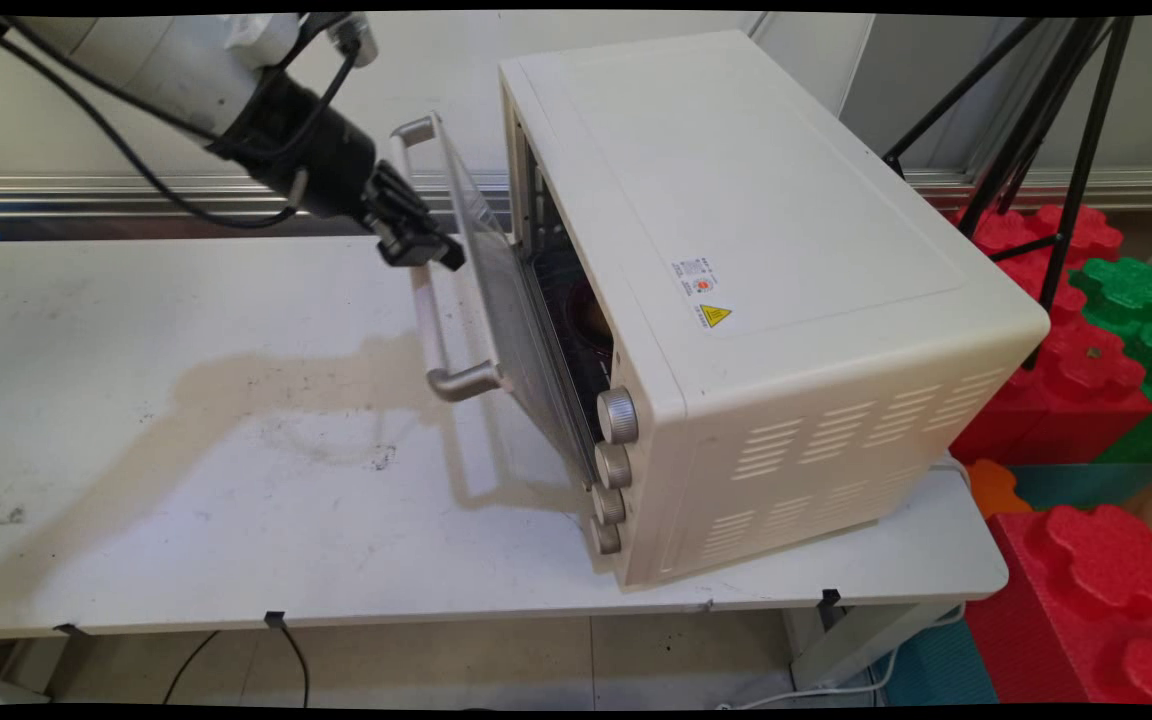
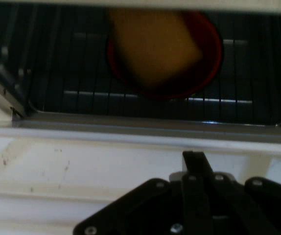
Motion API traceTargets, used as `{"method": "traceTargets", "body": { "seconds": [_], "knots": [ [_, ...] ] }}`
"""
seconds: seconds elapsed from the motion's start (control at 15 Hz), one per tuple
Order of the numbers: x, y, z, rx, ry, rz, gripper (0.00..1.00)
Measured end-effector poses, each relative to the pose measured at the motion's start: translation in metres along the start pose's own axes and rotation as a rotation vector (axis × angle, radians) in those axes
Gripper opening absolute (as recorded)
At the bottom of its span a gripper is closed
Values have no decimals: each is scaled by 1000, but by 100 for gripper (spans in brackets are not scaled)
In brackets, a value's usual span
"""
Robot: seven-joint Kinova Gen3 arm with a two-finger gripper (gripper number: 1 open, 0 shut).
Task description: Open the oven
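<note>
Watching point: you have the black two-finger gripper right at the outer face of the glass oven door with its grey metal frame, near the door's upper edge.
Door: it stands partly open, tilted away from the cream-white boxy toaster oven, hinged low, with the grey metal bar handle on its outer side.
Risk one: you could see the door drop fully open onto the white table if the contact slips, because nothing else visibly supports it at this angle.
Risk two: you could shift the whole oven, since it sits near the table's right end and a hard shove on the door would pass into its body.
Risk three: you could clip the handle or the glass with the fingertips, as the gripper sits between the handle's upper mount and the pane.
Inside: the hand view shows you a dark red round dish holding a yellowish lump on the wire rack, seen through the glass.
Jaws: in the hand view the fingers appear pressed together with no gap and nothing pinched between them.
Contact: the tips look to be touching or just beside the door; you cannot tell which.
Knobs: four grey round knobs run down the front's near edge, well apart from the gripper.
</note>
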Motion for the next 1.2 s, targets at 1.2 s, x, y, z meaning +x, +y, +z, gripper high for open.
{"method": "traceTargets", "body": {
  "seconds": [1.2],
  "knots": [
    [-112, -8, 6, -3, -118, 17, 0]
  ]
}}
